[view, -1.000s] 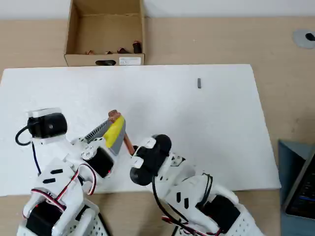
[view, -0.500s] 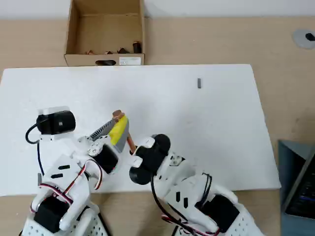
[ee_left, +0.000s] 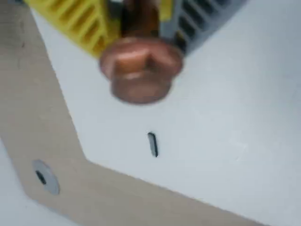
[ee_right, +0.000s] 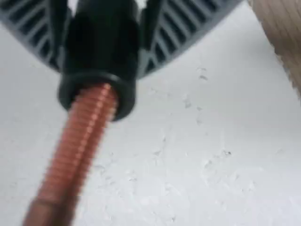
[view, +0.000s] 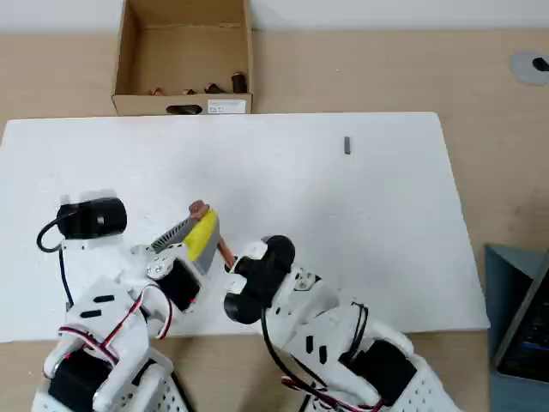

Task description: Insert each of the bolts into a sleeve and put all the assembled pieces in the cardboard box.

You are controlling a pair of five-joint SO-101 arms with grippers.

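My left gripper (view: 200,225), with one yellow and one grey finger, is shut on a copper bolt (view: 199,209) just under its head (ee_left: 141,66). The bolt's threaded shaft (ee_right: 75,150) slants down into a black sleeve (ee_right: 99,47). My right gripper (ee_right: 101,28) is shut on that sleeve between grey fingers, low over the white mat (view: 343,240) near the front edge. A small thin grey strip (view: 347,145) lies on the mat toward the back right, also seen past the bolt head. The cardboard box (view: 125,60) stands at the back left.
Several assembled pieces (view: 202,88) lie along the box's near wall. A grey grommet (view: 532,65) sits in the tabletop at the back right, and a dark device (view: 519,326) lies off the mat's right side. The mat's middle is bare.
The left arm has shifted slightly, and the bolt head has moved a little to the left and nearer. The right arm has kept still with the sleeve.
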